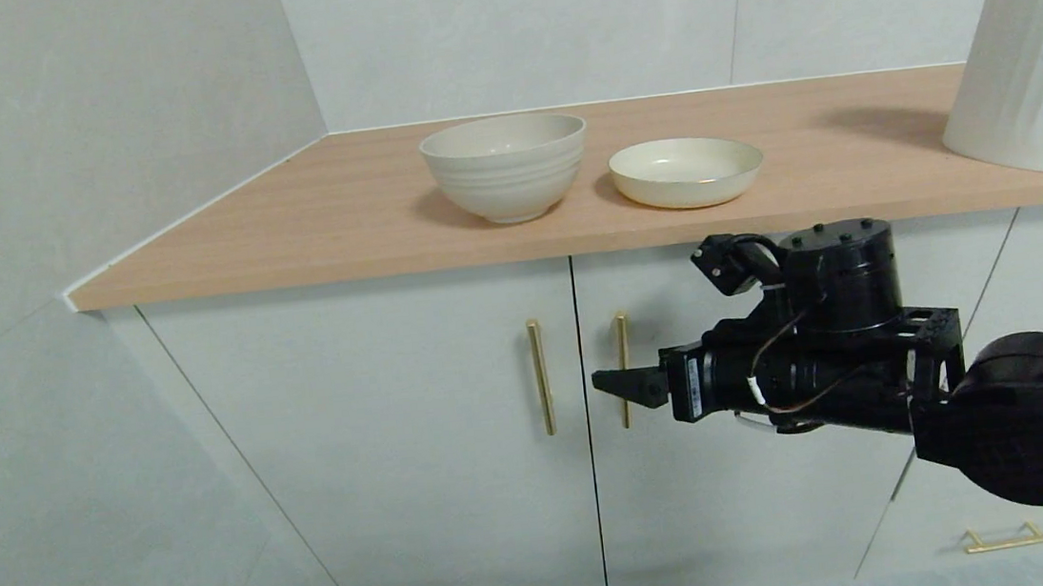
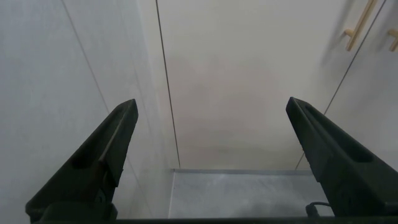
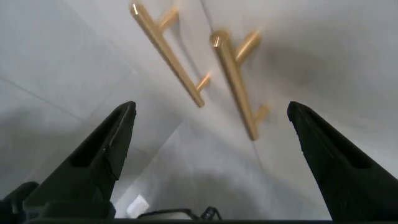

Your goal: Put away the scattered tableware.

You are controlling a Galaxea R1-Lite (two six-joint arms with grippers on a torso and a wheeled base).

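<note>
The right hand [image 1: 628, 387] hangs released, its fingers spread wide. It is level with the right door's brass handle [image 1: 621, 346], and its tip lies across that handle; whether they touch I can't tell from here. The left door's handle [image 1: 540, 377] stands just beside it, across the seam between the cabinet doors [image 1: 384, 459]. The left hand [image 2: 211, 162] is likewise unclenched, low down and facing the cabinet front near the wall corner. Above both hands, on the tabletop [image 1: 286, 229], a deep cream bowl [image 1: 505, 166] stands near a shallow cream dish [image 1: 687, 171], the two apart. A white ribbed lampshade [image 1: 1034, 52] sits further right.
</note>
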